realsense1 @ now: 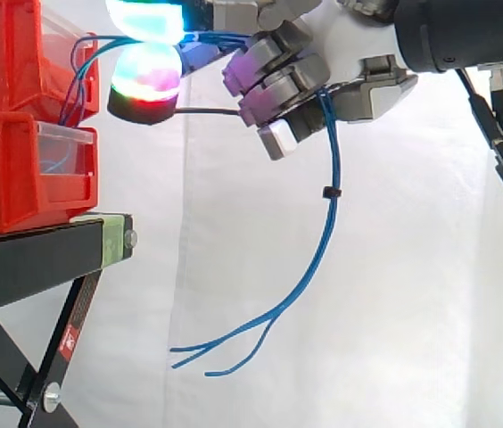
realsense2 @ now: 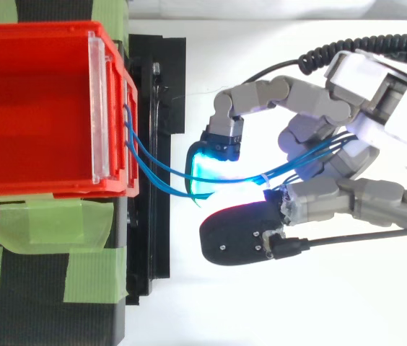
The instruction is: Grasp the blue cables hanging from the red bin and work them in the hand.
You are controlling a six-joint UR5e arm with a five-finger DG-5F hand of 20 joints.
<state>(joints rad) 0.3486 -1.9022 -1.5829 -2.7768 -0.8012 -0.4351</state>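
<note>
Blue cables (realsense1: 330, 223) run out of the front of the lower red bin, cross the gap to the right and pass into the hand (realsense1: 287, 85), whose fingers are curled round them in a closed grip. Past the hand the bundle drops free before the white curtain (realsense1: 412, 285), held together by a small black tie (realsense1: 330, 192) a little below the fingers. Lower down it curves to the left and splits into three loose ends, all hanging clear of the black stand (realsense1: 37, 259). From above, the strands leave the bin's clear front plate (realsense2: 97, 108) as shallow loops and go in between the bent fingers and the thumb. The fingertips (realsense1: 144, 71) glow cyan and green with some red, just beside the bin without touching it. A second red bin (realsense1: 20, 178) sits on top of the first on the stand, and green tape (realsense2: 37, 223) lies along the stand's top
</note>
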